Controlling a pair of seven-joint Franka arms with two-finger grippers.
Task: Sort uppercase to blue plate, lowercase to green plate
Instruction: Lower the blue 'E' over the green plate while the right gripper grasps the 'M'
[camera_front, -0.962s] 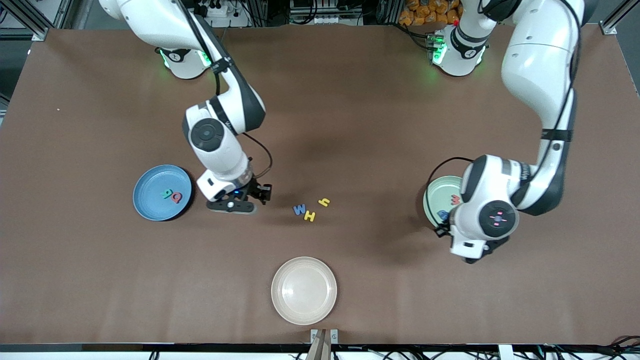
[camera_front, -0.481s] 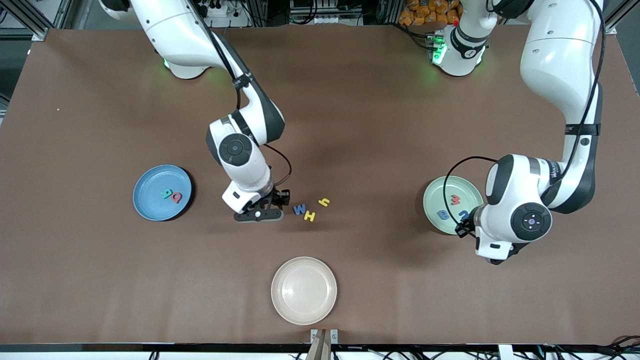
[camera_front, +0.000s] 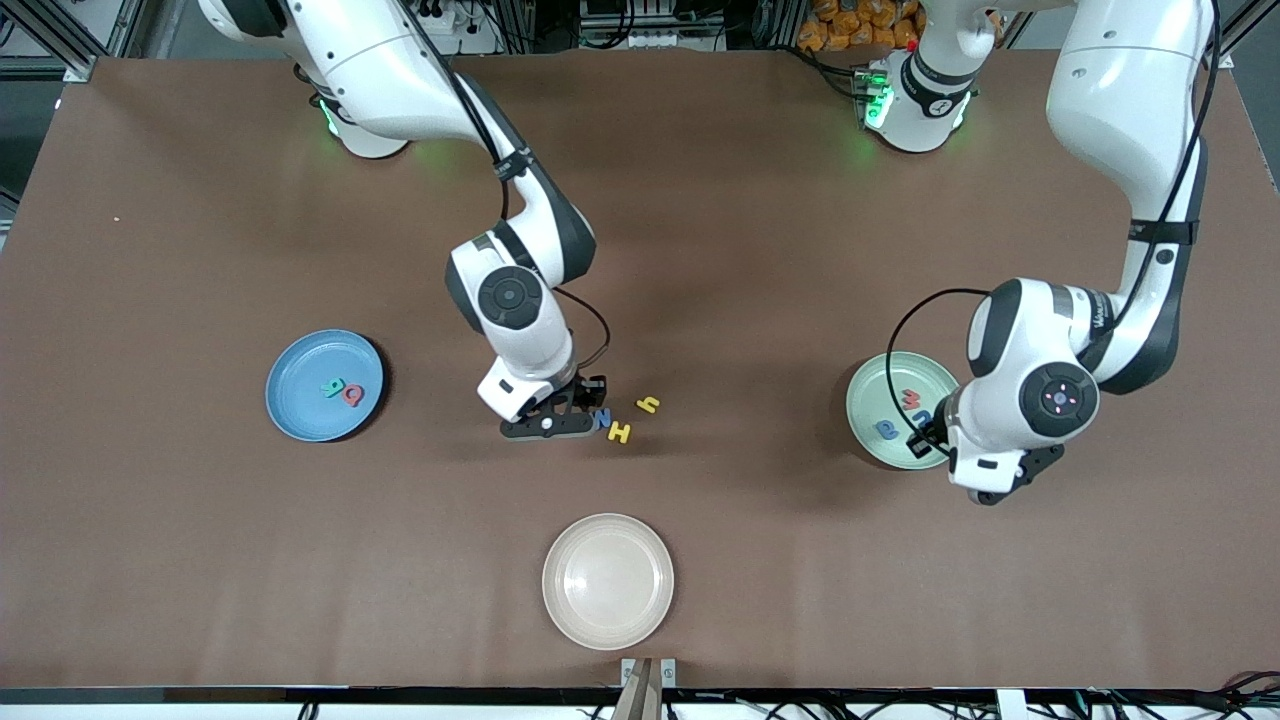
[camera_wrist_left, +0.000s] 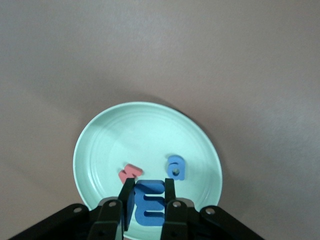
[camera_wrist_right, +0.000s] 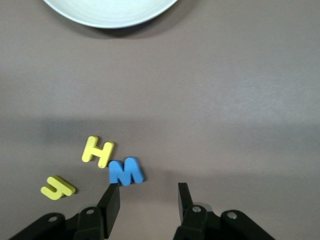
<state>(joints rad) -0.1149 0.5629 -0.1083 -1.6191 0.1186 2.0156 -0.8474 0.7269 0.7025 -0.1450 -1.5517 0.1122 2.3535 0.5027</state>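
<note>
Front view: the right gripper (camera_front: 590, 392), jaws apart, hangs over the small blue foam capital W (camera_front: 602, 420), just beside the yellow foam capital H (camera_front: 619, 433) on the brown desk (camera_front: 700, 250); descending off-centre could knock that H.

Left wrist view: the left gripper (camera_wrist_left: 149, 200), jaws clamped on a blue foam lowercase m (camera_wrist_left: 149, 208), is over the pale mint-green plastic plate (camera_wrist_left: 100, 150); releasing near the rim could spill it.

Right wrist view: the W lies off-centre, near one jaw.

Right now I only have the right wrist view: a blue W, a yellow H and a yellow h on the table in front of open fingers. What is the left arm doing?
Observer: The left gripper is shut on the blue m, over the green plate.
Operator: What is already on that plate?
Observer: A red lowercase letter and the blue a lie on it.
Operator: And the blue plate?
Observer: The blue plate, toward the right arm's end of the table, holds the teal R and the red Q.
</note>
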